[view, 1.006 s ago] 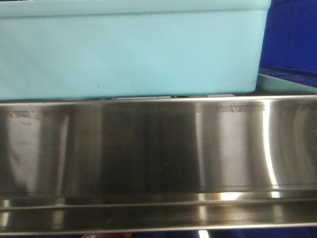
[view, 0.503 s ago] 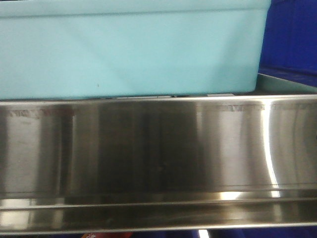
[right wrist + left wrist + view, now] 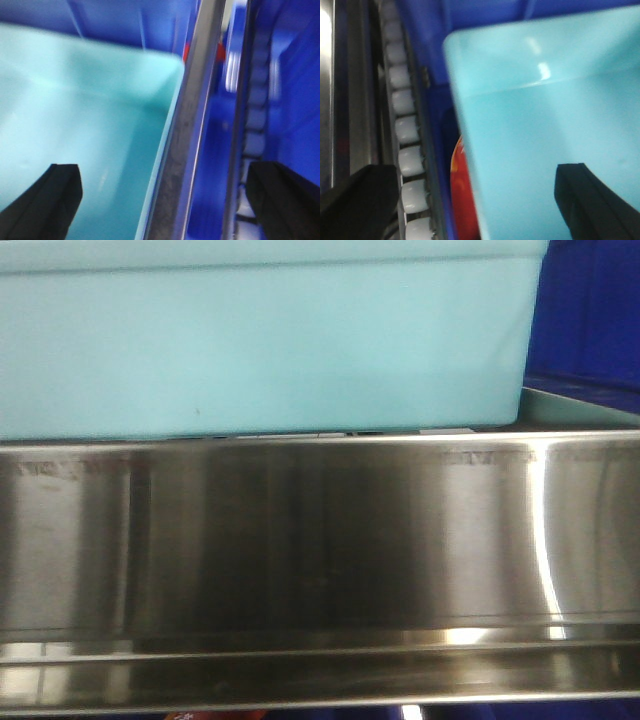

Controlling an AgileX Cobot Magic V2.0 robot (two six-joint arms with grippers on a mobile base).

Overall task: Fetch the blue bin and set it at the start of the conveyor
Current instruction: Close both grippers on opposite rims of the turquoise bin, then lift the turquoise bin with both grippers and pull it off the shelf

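Observation:
The blue bin (image 3: pixel 260 340), a pale turquoise tub, stands on the steel shelf and fills the top of the front view. In the left wrist view my left gripper (image 3: pixel 477 200) is open astride the left wall of the bin (image 3: pixel 545 100). One finger (image 3: pixel 590 205) is inside the tub and the other (image 3: pixel 360 200) is outside over the rollers. My right gripper (image 3: pixel 165 200) is open too, astride the right wall of the bin (image 3: pixel 75 100), with one finger (image 3: pixel 45 200) inside and one (image 3: pixel 285 200) outside. The conveyor start is out of view.
A shiny steel shelf rail (image 3: pixel 320 540) runs below the tub. Dark blue bins (image 3: pixel 585 310) (image 3: pixel 430 50) (image 3: pixel 300 100) crowd both sides. A row of white rollers (image 3: pixel 405 130) and a red object (image 3: pixel 462 200) lie left of the tub. A steel bar (image 3: pixel 190 125) runs along its right wall.
Nearly nothing. The tub stays in place on the shelf. The strip of shelf to its right has kept its colour.

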